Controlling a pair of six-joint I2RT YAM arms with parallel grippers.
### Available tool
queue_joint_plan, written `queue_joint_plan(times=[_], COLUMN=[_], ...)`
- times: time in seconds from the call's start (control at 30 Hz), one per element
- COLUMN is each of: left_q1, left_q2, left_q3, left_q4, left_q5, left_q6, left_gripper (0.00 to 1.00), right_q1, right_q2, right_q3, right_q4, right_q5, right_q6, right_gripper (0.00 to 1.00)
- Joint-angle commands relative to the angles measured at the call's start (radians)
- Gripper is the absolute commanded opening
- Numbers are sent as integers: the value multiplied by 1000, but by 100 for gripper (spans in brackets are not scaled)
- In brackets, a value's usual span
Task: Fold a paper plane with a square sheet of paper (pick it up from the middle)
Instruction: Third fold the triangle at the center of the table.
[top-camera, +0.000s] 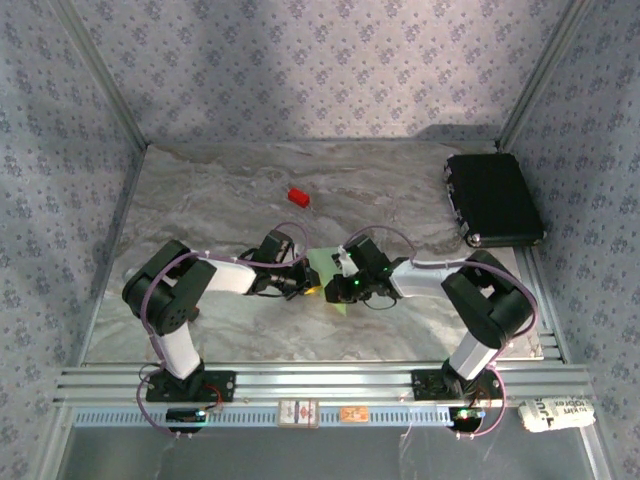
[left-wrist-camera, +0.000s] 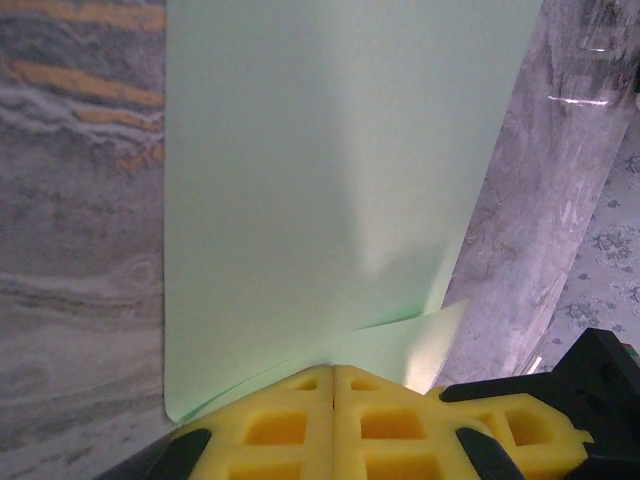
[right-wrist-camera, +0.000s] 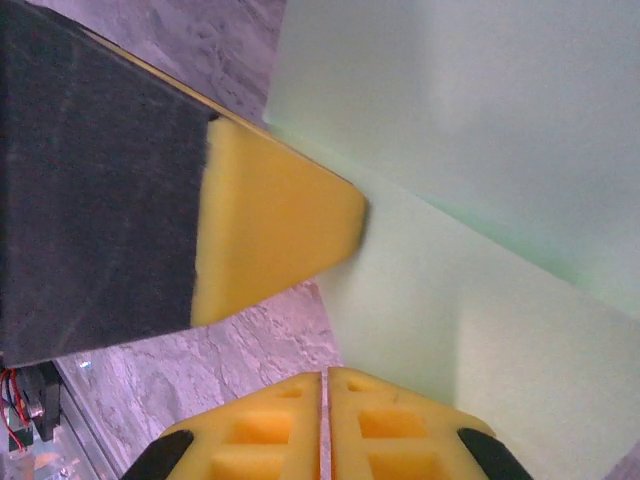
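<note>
Two tools, left gripper (left-wrist-camera: 333, 385) closed and right gripper (right-wrist-camera: 325, 385) slightly open, tips at paper (left-wrist-camera: 300, 180). One fold layer showing; no dart yet, most creases left.

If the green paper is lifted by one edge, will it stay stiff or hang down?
Probably it hangs down: the paper looks very thin, with a soft bend across it. Likely light, so a push may slide it on the smooth table. It seems to crease easily; one fold shows.
</note>
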Motion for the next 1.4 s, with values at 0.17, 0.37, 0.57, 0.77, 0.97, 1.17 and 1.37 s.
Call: queue_joint_plan(times=[0.17,0.37,0.57,0.77,0.97,1.17,1.37], left_q1=[6,10,12,13,14,17,19], left_q2=[44,43,43,40,41,40,40], left_q3=[-11,-7,-6,-6,-8,-6,-6], left_q4=[-103,-112,-115,-124,-128,-129,-130], left_q5=[-39,-40,-40,-42,-44,-43,-45], left_q6=[17,21,23,24,24,25,26], left_gripper=[0,0,0,0,0,0,0], right_q1=[6,4,3,4,4,-8,-21], right_q2=[-31,-56,-95,-118,-152,-166,-212], right_q3=[-70,-87,-102,-138,-175,-200,-227], right_q4=[-36,-56,-74,-97,-126,-154,-157], right_q5=[16,27,25,27,31,39,31], right_q6=[18,10,5,-4,-20,-29,-18], right_gripper=[11,11,11,10,9,9,9])
